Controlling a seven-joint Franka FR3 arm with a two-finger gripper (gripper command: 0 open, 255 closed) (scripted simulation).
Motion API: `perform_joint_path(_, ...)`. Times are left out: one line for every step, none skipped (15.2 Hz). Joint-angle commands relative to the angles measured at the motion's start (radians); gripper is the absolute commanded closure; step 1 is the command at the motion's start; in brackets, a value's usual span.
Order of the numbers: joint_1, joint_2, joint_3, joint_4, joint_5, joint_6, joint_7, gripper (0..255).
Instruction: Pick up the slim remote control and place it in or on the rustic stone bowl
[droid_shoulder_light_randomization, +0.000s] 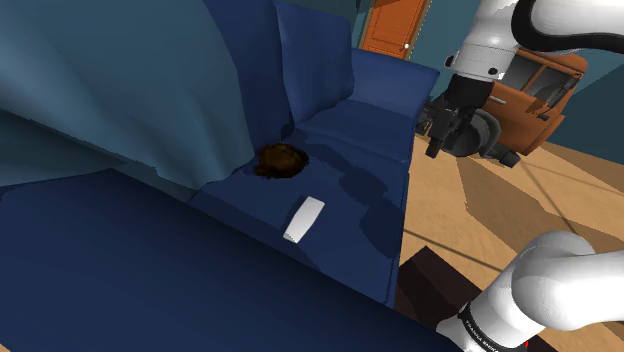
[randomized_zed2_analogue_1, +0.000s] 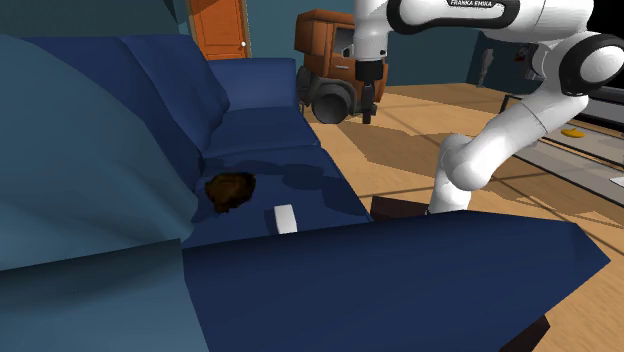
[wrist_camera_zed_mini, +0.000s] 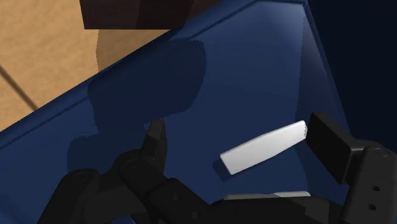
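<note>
The slim white remote (droid_shoulder_light_randomization: 304, 219) lay flat on the blue sofa seat (droid_shoulder_light_randomization: 350, 140) near its front edge, open to a grasp from above. The brown bowl (droid_shoulder_light_randomization: 281, 160) sat nearby against the backrest. The gripper (droid_shoulder_light_randomization: 433, 148) hung well above, pointing down, fingers wide apart and empty, apparently lining up its descent.

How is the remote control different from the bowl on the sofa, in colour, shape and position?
Colour: the remote control is plain white; the bowl is dark brown.
Shape: the remote control is flat, long and slim; the bowl is rounded and lumpy.
Position: the remote control lies near the front edge of the blue sofa seat; the bowl sits further back on it.
Both rest on that seat, apart from each other.
</note>
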Motion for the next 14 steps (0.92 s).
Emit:
perform_joint_path(0.000,0.000,0.000,0.000,0.000,0.000,0.000,0)
perform_joint_path(-0.006,0.003,0.020,-0.023,0.015,0.029,0.044,0)
perform_joint_path(-0.011,0.008,0.041,-0.045,0.031,0.059,0.088,0)
perform_joint_path(-0.017,0.015,0.062,-0.065,0.046,0.090,0.132,0)
perform_joint_path(-0.023,0.024,0.084,-0.083,0.060,0.121,0.175,0)
perform_joint_path(-0.028,0.035,0.105,-0.099,0.075,0.152,0.218,0)
perform_joint_path(-0.034,0.049,0.127,-0.114,0.088,0.185,0.261,0)
perform_joint_path(-0.040,0.064,0.148,-0.127,0.101,0.217,0.304,0)
perform_joint_path(-0.045,0.082,0.170,-0.139,0.113,0.251,0.346,0)
perform_joint_path(-0.051,0.102,0.191,-0.148,0.124,0.284,0.389,0)
perform_joint_path(-0.058,0.123,0.213,-0.156,0.134,0.318,0.432,0)
perform_joint_path(-0.065,0.147,0.235,-0.162,0.143,0.353,0.474,0)
perform_joint_path(-0.073,0.173,0.257,-0.166,0.151,0.387,0.517,0)
perform_joint_path(-0.082,0.201,0.279,-0.169,0.157,0.422,0.559,0)
